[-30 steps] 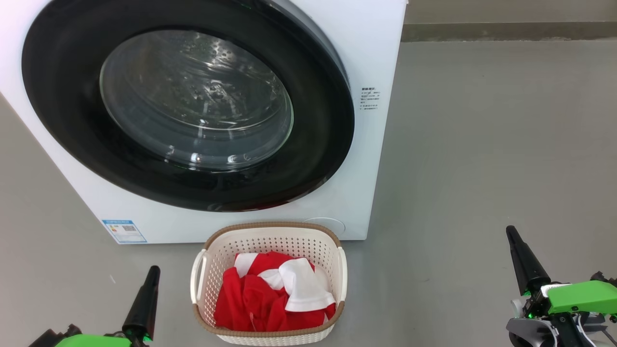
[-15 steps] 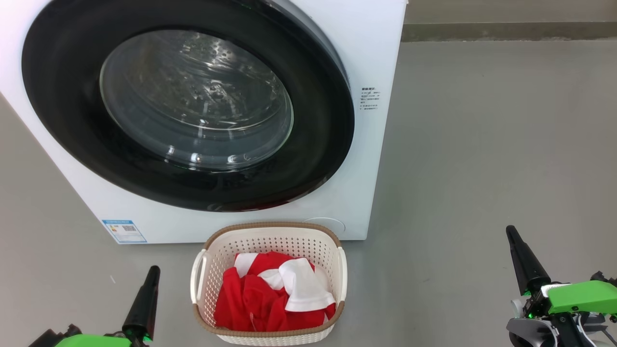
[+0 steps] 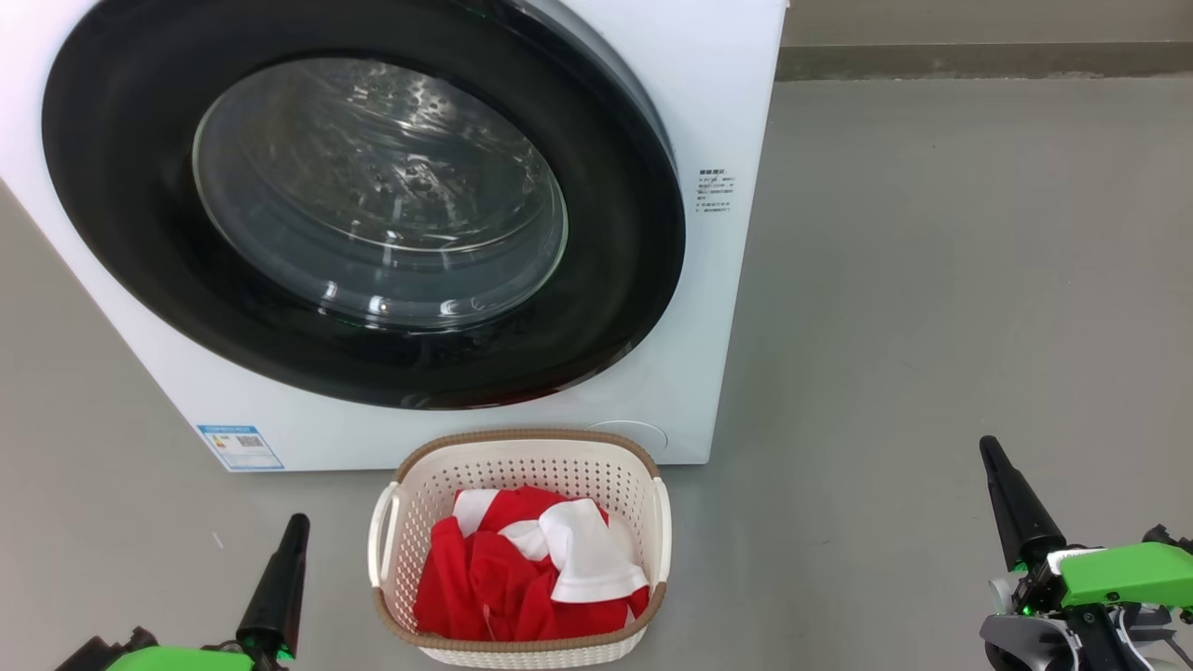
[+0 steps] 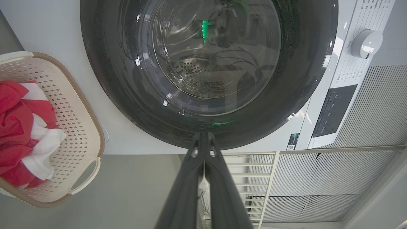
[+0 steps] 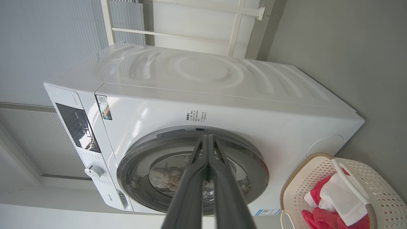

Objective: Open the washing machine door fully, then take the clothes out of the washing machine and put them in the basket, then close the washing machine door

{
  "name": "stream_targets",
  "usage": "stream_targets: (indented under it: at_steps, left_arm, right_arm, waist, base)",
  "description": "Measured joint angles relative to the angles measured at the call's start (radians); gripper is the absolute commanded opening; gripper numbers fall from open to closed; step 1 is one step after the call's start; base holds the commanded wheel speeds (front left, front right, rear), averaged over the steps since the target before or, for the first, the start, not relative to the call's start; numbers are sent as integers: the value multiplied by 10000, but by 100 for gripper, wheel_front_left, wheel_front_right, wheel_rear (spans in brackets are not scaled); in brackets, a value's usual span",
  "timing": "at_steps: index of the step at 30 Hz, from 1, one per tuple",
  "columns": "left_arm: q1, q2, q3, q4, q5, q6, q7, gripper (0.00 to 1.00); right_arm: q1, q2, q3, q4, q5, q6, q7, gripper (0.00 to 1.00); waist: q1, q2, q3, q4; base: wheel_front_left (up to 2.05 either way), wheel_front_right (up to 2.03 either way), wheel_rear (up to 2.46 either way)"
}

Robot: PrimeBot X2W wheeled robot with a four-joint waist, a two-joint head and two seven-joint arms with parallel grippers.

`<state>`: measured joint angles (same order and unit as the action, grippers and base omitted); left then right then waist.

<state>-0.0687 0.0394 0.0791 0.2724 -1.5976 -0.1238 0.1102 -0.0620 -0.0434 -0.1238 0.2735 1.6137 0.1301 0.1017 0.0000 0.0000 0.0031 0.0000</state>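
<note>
- Left gripper (image 3: 298, 524) and right gripper (image 3: 988, 449) are held closed and empty, low on either side of the basket (image 3: 522, 436); nothing is seen changed over the last second.
- Inside the basket the clothes (image 3: 522, 578) are contained; the washing machine door (image 3: 373, 196) is shut against the washing machine (image 3: 727, 93), so the task is judged finished.

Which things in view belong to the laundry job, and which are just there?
Job: washing machine; washing machine door, shut; clothes, lying in the basket.
Just there: control dial; blue label sticker; slatted wall panel; grey floor.
</note>
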Motion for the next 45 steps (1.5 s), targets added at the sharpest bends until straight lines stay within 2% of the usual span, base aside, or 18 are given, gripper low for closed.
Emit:
stream_targets:
  at_steps: [45]
  left_arm:
    - [0, 0, 0, 0, 0, 0, 0, 0]
  right_arm:
    - [-16, 8, -38, 0, -8, -2, 44, 0]
  waist:
    - [0, 0, 0, 0]
  base:
    - [0, 0, 0]
